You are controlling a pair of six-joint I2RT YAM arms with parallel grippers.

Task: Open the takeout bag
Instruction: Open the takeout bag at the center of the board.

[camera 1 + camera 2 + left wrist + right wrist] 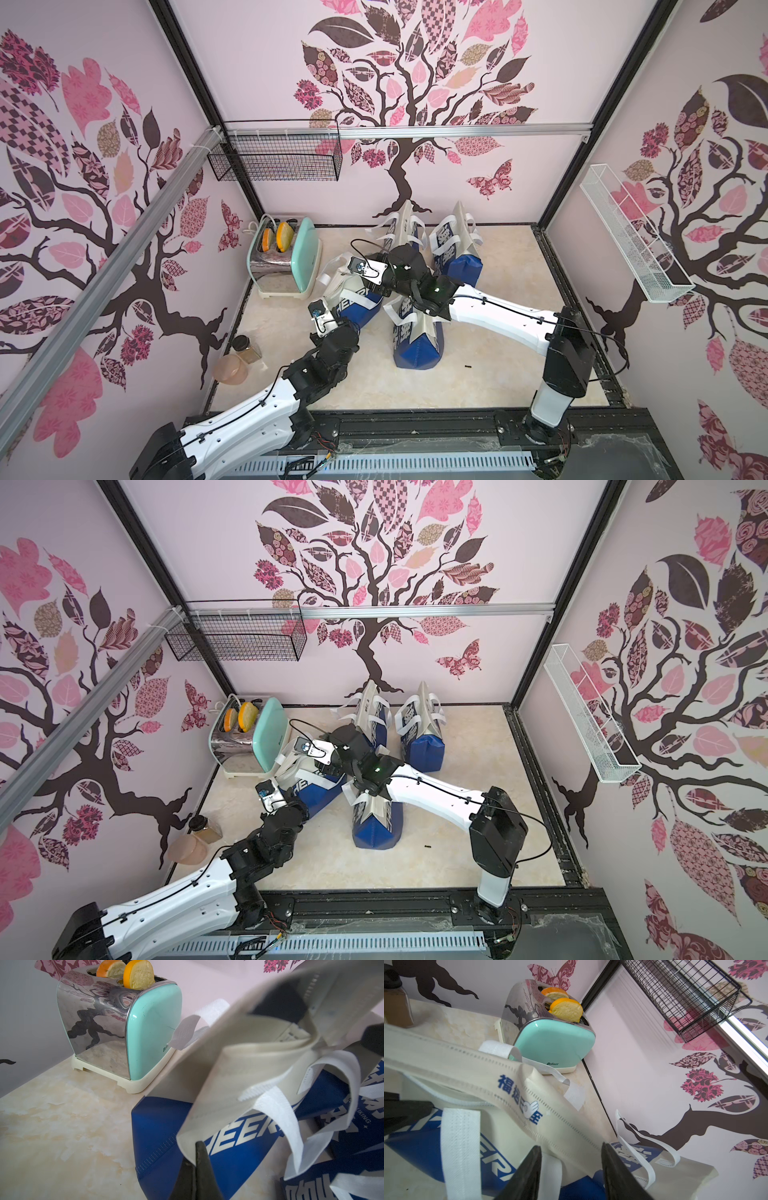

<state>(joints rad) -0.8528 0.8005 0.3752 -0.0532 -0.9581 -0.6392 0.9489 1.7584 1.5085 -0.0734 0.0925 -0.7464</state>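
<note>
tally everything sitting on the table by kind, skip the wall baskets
bag: 4
toaster: 1
bread slice: 2
jar: 1
pink bowl: 1
total: 9

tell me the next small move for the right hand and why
Probably close the right hand on the cream rim of the takeout bag: it stands open astride that rim, while the left hand is shut on another part of it, so a second grip could pull the mouth apart.
</note>
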